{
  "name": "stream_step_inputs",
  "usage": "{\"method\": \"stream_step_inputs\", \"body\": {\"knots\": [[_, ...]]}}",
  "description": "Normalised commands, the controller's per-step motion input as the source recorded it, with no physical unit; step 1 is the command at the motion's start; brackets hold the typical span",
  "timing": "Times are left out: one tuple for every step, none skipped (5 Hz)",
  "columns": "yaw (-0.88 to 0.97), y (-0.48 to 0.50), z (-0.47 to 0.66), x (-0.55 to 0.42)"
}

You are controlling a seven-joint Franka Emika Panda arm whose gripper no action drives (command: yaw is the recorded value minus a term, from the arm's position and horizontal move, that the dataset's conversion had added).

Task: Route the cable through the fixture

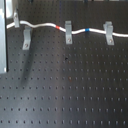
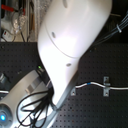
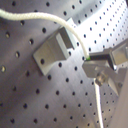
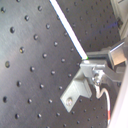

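The white cable (image 1: pixel 47 24) runs across the black board in the first exterior view, with a red band (image 1: pixel 61 27) and a blue band (image 1: pixel 88 30). It passes through the middle fixture (image 1: pixel 68 33) and the fixture (image 1: pixel 108 31) on the first exterior view's right. My gripper (image 1: pixel 16 21) is at the far left, shut on the cable partway along, just beyond the left fixture (image 1: pixel 26 37). In the first wrist view the cable (image 3: pixel 75 35) lies across the forked top of this fixture (image 3: pixel 52 47) and enters my gripper (image 3: pixel 90 61). The second wrist view shows the cable (image 4: pixel 67 27), fixture (image 4: pixel 77 91) and gripper (image 4: pixel 89 61).
A pale grey upright panel (image 1: pixel 2 42) stands at the first exterior view's left edge. In the second exterior view the white arm (image 2: pixel 70 40) hides most of the board, leaving two fixtures (image 2: pixel 106 85) and a stretch of cable (image 2: pixel 117 88) showing. Dark wires (image 2: pixel 35 107) hang below the arm.
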Motion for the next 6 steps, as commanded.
{"method": "stream_step_inputs", "body": {"knots": [[0.17,-0.114,0.0,0.095],[0.25,-0.201,0.0,0.019],[0.18,0.0,0.0,0.0],[0.1,-0.045,0.11,0.001],[0.11,-0.06,0.22,0.001],[0.07,-0.009,0.25,-0.005]]}}
